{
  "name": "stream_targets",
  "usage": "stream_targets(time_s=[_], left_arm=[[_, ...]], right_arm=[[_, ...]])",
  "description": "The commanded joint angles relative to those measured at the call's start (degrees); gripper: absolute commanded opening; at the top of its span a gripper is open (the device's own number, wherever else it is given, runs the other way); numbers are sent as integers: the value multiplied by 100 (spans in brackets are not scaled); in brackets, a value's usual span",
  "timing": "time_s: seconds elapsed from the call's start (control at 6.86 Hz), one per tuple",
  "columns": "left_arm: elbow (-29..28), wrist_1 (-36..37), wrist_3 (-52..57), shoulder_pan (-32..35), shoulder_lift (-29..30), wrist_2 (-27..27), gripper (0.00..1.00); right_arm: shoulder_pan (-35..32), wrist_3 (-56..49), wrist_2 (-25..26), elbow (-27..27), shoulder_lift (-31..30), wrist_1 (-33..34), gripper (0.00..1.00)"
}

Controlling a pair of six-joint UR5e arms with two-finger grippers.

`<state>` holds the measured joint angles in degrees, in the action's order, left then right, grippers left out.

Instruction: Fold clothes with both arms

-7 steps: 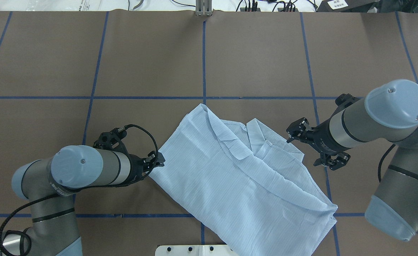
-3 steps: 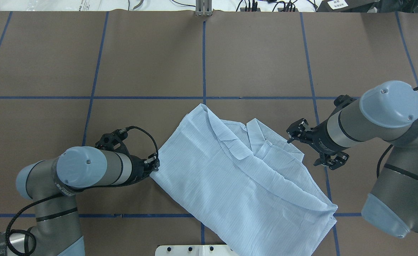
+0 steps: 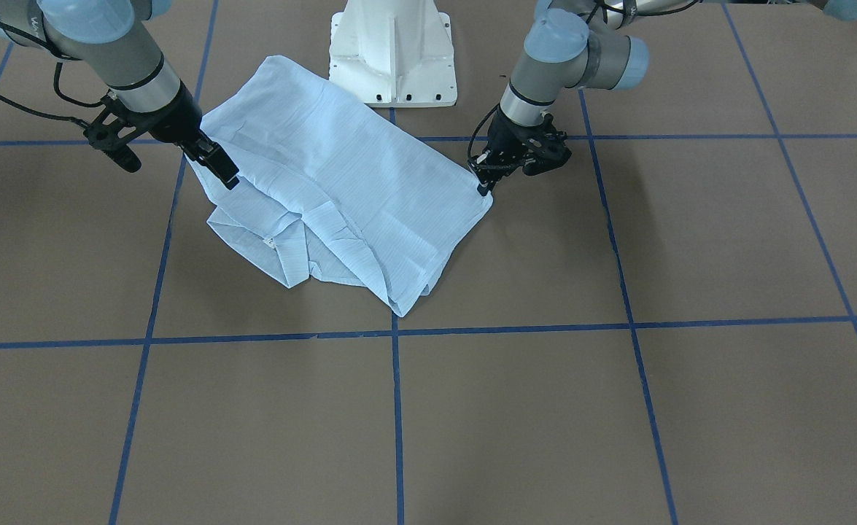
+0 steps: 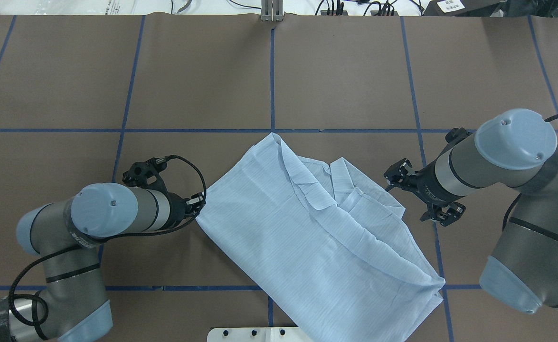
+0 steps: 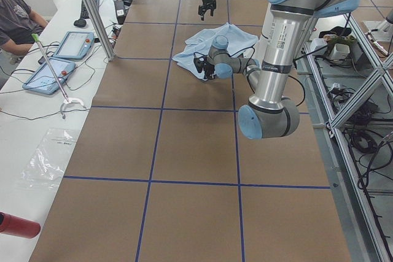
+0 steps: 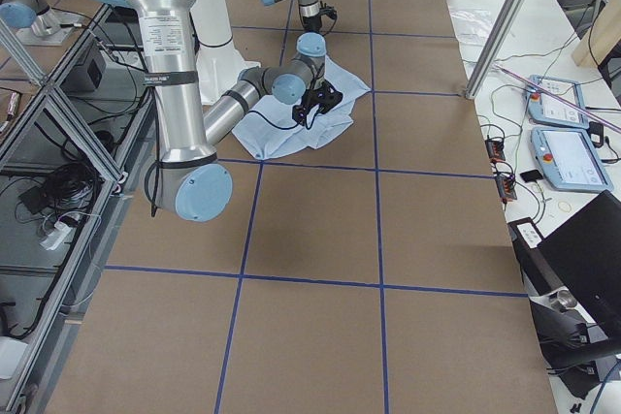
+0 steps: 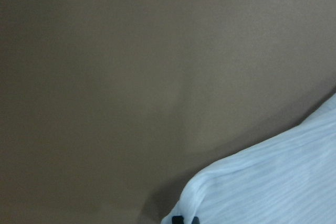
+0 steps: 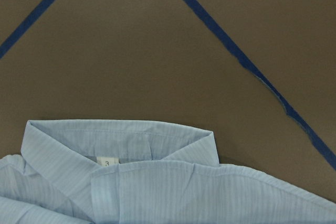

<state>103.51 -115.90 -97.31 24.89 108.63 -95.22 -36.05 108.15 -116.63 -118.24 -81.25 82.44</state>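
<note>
The light-blue shirt [image 4: 307, 237] lies folded in a rough slanted rectangle near the table's front middle, collar [image 8: 115, 140] on its right side. It also shows in the front view [image 3: 333, 175]. My left gripper [image 4: 199, 203] is low at the shirt's left corner and shut on it. The left wrist view shows that corner [image 7: 273, 182] with the dark fingertips [image 7: 178, 219] together at the bottom edge. My right gripper [image 4: 388, 184] hangs just right of the collar, off the cloth. It holds nothing, and no fingertips show in its wrist view, so it looks open.
The white pedestal base [image 3: 393, 58] stands right behind the shirt's near edge. Blue tape lines [image 4: 272, 76] divide the brown table into squares. Tablets and cables lie on a bench [image 5: 55, 59] beyond the far edge.
My left gripper has moved a little and just closed on the shirt's left corner; the shirt lies in about the same place. The right gripper has barely moved.
</note>
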Motion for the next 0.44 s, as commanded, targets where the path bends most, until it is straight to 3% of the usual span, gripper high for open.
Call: stream_targets(time_s=[0.0,0.15,0.29], left_arm=[[-1079,-72,1183,1108,959,30,0],[-2358,-282,1371,1584,1854,21,0],[-4050,-1441,1468,1919,2707,13,0]], right_arm=[[-16,4,-8,-6,30,0,100],[-51,13,0,-6,134,0,100],[-86,13,0,-6,179,0,100]])
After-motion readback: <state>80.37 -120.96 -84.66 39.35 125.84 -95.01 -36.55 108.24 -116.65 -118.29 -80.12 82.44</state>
